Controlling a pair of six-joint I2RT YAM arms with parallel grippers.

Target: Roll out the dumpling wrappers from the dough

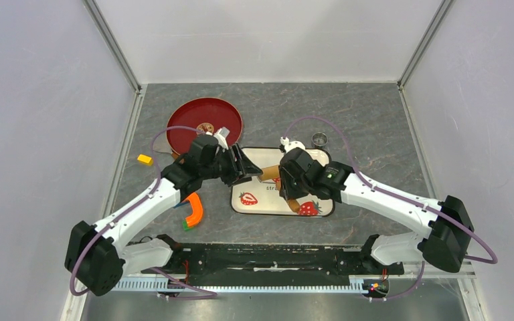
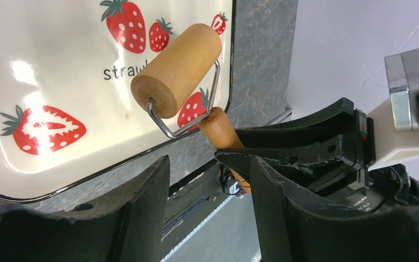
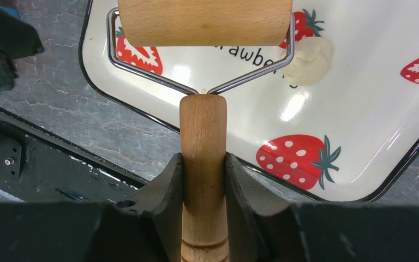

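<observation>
The grey marbled bench (image 1: 368, 120) is shut in by pale panels on the left, right and far sides. A black rail carrying the arm bases runs along its near edge. One white rectangular tray with a dark rim and printed strawberries (image 1: 273, 204) lies near the middle, its near rim close to that rail. Bare bench shows beyond the tray up to the far panel, and more to its right.

One round red plate (image 1: 187, 124) sits off the tray's far-left corner, holding one small brownish item too small to identify. One small metal ring (image 1: 319, 139) stands just beyond the tray's far-right corner. One small yellow block (image 1: 145, 159) lies near the left panel. One orange curved tool (image 1: 194, 208) lies left of the tray, beside the left arm.

The right hand (image 3: 203, 164) pinches the handle of the one tan wooden roller with a wire yoke (image 3: 204, 22). Its drum is over the tray.

One pale cream lump of dough (image 3: 311, 60), thick and uneven, rests on the tray by the printed lettering, just past the drum's right end. Whether they touch I cannot tell.

The left hand (image 2: 208, 164) is spread at the tray's left rim, gripping nothing, with the roller close in front of it.
</observation>
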